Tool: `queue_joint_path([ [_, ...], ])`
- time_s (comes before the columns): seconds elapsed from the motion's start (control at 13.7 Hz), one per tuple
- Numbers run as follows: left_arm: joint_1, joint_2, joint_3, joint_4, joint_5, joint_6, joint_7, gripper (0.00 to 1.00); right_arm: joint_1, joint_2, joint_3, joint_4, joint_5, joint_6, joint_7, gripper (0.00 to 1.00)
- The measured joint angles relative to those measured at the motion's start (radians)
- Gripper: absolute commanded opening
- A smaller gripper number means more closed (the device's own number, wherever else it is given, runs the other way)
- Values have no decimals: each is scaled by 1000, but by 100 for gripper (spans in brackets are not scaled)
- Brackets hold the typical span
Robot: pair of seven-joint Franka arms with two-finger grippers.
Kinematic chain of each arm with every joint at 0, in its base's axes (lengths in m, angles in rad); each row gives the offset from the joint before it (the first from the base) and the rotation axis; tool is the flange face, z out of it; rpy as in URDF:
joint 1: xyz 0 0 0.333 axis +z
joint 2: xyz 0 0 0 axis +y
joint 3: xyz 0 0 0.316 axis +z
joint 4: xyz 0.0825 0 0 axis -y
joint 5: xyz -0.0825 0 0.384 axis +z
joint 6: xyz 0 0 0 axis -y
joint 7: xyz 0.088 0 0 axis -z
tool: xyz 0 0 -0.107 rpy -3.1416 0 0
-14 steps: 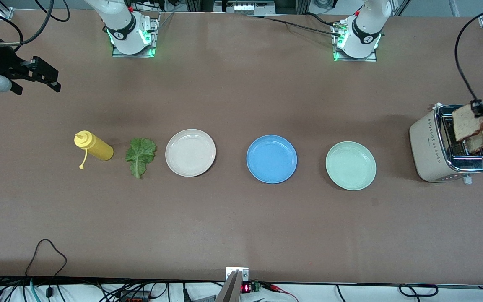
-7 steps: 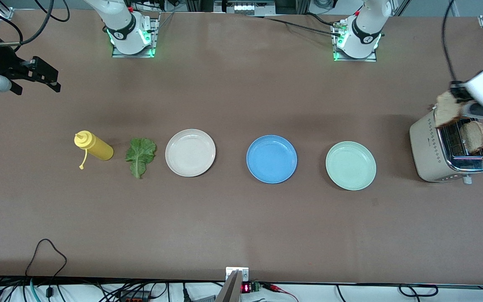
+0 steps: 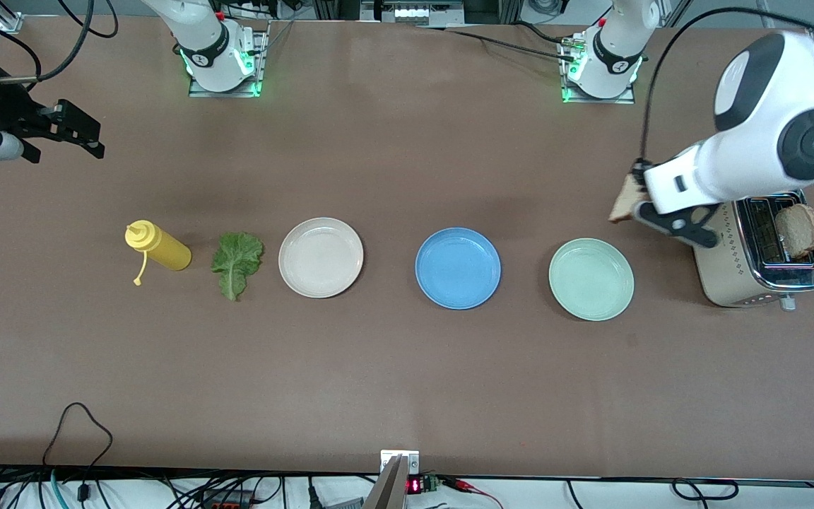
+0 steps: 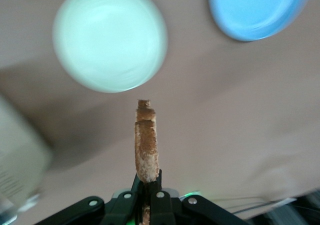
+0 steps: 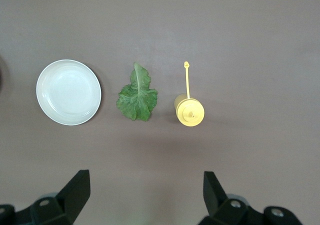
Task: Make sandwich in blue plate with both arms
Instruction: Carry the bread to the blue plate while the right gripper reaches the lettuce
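Note:
My left gripper (image 3: 636, 199) is shut on a slice of toasted bread (image 3: 622, 203), held edge-up in the air over the table between the toaster (image 3: 728, 272) and the mint-green plate (image 3: 591, 279). In the left wrist view the bread slice (image 4: 146, 145) stands in my left gripper (image 4: 148, 185). A second slice (image 3: 798, 230) sticks out of the toaster. The blue plate (image 3: 458, 268) is bare and also shows in the left wrist view (image 4: 255, 10). The lettuce leaf (image 3: 236, 263) lies on the table. My right gripper (image 3: 92, 138) is open and waits at the right arm's end.
A beige-white plate (image 3: 321, 256) sits between the lettuce and the blue plate. A yellow squeeze bottle (image 3: 157, 245) stands beside the lettuce, toward the right arm's end. Right wrist view shows the plate (image 5: 68, 91), lettuce (image 5: 137, 96) and bottle (image 5: 189, 110).
My left arm has lifted one bread slice out of the toaster and carried it toward the mint-green plate. The right gripper has barely moved.

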Motion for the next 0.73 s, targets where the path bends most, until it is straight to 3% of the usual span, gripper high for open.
queue_joint_path([
  [0.15,-41,82,-1,29,-143,48,-52,0,0,11,0,-3,0,0,0,100],
  [0.44,-68,216,-1,32,-393,290,-69,0,4,83,2,-9,0,27,0,100],
  [0.73,-69,307,-7,-37,-598,546,103,0,57,203,7,-18,3,115,3,100],
])
